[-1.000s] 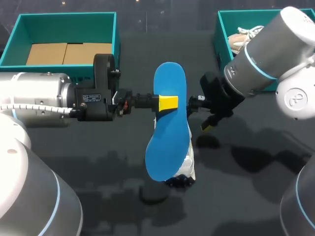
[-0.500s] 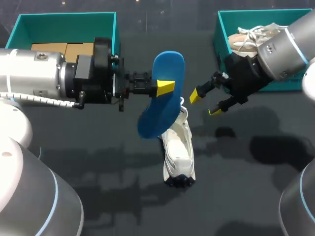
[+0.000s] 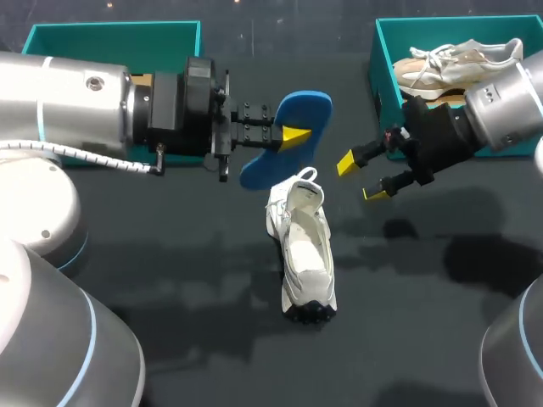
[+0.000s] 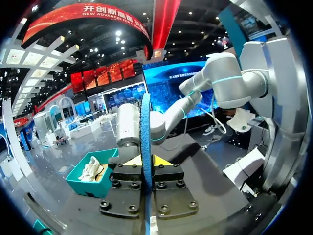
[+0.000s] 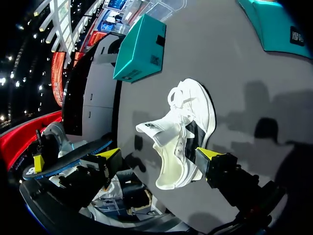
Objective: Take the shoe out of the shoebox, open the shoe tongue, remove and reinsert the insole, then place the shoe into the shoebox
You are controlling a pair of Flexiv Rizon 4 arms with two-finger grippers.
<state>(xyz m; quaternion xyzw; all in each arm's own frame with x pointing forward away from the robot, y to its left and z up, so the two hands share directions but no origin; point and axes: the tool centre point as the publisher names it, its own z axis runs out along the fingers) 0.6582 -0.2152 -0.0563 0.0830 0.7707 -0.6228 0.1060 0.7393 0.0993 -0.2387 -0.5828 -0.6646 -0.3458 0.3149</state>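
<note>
The blue insole (image 3: 307, 108) sat clamped edgewise in my left gripper (image 3: 293, 136), over the white shoe (image 3: 305, 246)'s far end, I judged for feeding back in. The shoe stood on the table (image 3: 170, 280), mouth open; my right gripper (image 3: 361, 178) hung nearby, spread wide, empty.

head camera looked down from behind the table (image 3: 170, 280) — right wrist camera, nearer and lower, shared the white shoe (image 3: 305, 254).

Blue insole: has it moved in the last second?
Yes. The blue insole, clamped in the left gripper, has swung off most of the white shoe toward the table's far side.
</note>
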